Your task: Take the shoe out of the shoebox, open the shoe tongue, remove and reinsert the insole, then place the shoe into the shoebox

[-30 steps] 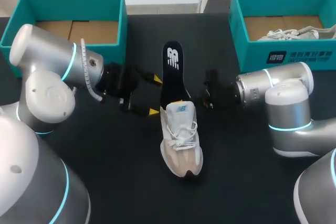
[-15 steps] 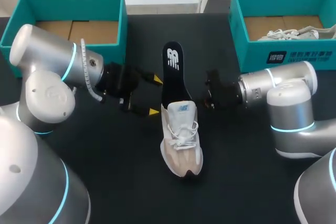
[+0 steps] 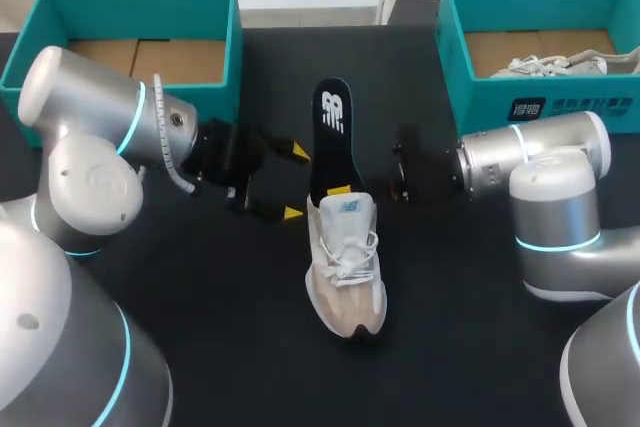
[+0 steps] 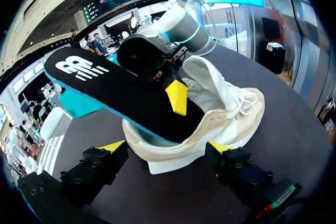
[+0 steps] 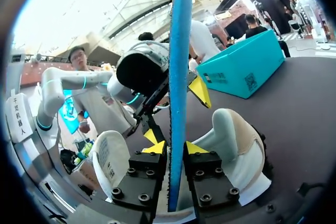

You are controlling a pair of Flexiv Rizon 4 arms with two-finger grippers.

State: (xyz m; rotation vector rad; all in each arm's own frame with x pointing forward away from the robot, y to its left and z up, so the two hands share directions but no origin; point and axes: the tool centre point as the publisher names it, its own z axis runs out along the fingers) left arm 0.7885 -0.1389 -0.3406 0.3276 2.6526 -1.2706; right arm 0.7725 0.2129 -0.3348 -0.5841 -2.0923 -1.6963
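A beige and white shoe (image 3: pixel 345 267) lies mid-table, toe toward me. A black insole (image 3: pixel 330 137) with a white logo slants up out of its heel opening, pointing away. My right gripper (image 3: pixel 340 190) comes in from the right at the heel. In the right wrist view its fingers (image 5: pixel 156 148) flank the insole (image 5: pixel 178 77), seen edge-on, with slim gaps, so it is open. My left gripper (image 3: pixel 295 183) stands wide open just left of the heel. The left wrist view shows the shoe (image 4: pixel 220 103) and insole (image 4: pixel 121 87) ahead of the left gripper (image 4: pixel 165 148).
A teal shoebox (image 3: pixel 235 47) with a bare cardboard floor stands at the back left. A second teal box (image 3: pixel 540 102) at the back right holds another white shoe (image 3: pixel 555 64). Black tabletop lies on both sides of the shoe and in front of it.
My right gripper's fingers have parted slightly from the insole and the right arm has drawn back a little to the right. The insole's far end shifted slightly right. The left arm has stayed still.
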